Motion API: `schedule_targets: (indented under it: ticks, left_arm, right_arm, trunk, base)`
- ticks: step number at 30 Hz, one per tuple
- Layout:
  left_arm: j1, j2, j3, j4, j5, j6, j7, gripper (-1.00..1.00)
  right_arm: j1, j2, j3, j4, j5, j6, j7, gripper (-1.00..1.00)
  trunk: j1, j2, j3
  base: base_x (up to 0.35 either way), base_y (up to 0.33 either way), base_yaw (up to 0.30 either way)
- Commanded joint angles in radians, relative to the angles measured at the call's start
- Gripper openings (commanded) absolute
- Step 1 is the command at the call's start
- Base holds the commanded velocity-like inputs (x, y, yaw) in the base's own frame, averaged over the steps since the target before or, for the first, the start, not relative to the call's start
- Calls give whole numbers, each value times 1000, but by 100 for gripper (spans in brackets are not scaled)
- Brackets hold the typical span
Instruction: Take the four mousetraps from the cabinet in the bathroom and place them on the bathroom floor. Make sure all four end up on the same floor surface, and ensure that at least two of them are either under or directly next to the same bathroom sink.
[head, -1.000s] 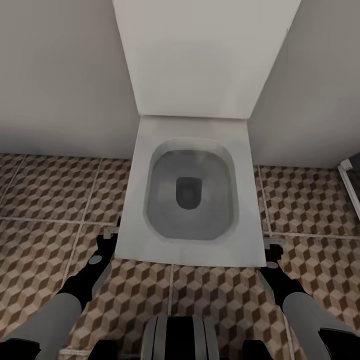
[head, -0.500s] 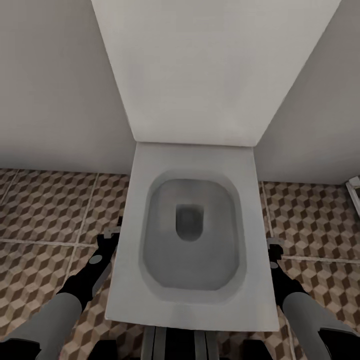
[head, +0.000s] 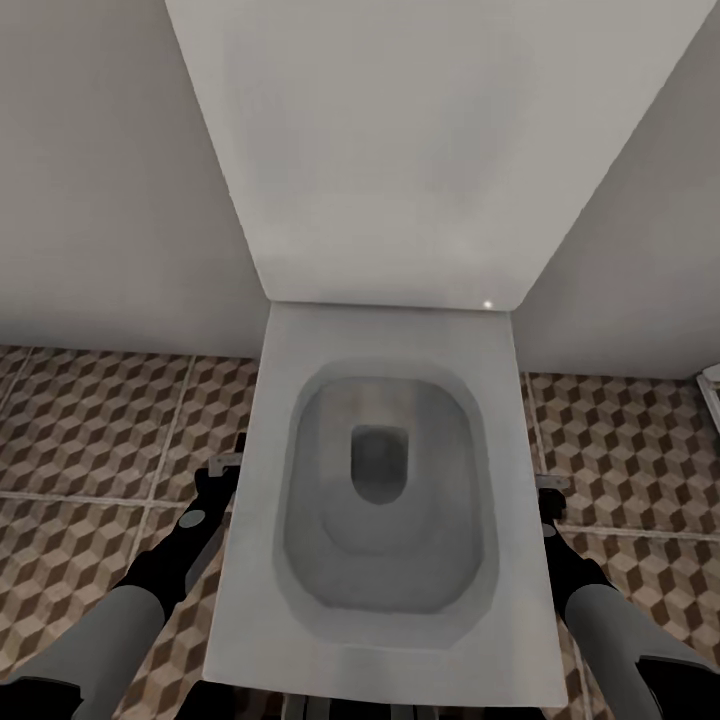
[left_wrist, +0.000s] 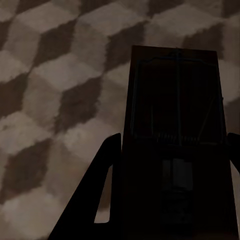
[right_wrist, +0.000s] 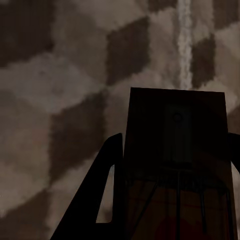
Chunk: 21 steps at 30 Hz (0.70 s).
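I see a white toilet (head: 380, 480) against the wall, standing on the bathroom floor (head: 90, 430). My left gripper (left_wrist: 172, 200) fingers are clamped on a mousetrap (left_wrist: 175, 130); my right gripper (right_wrist: 175, 200) fingers grip another mousetrap (right_wrist: 176, 135), both above the tiles.

Likely a home bathroom: a white toilet (head: 385, 480) on cube-patterned floor tiles (head: 110, 430)
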Motion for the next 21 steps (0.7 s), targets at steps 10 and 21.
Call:
schedule_targets:
  ticks: [10, 21]
  left_arm:
    - [-1, 1, -9, -1, 9, -6, 10, -100]
    - [-1, 3, -9, -1, 8, -6, 11, -100]
  right_arm:
    - [-1, 1, -7, 1, 9, -4, 1, -100]
    - [-1, 2, -7, 1, 9, -4, 1, -100]
  trunk:
    - [0, 0, 0]
    - [0, 0, 0]
  base:
    - [1, -60, 0]
    - [0, -4, 0]
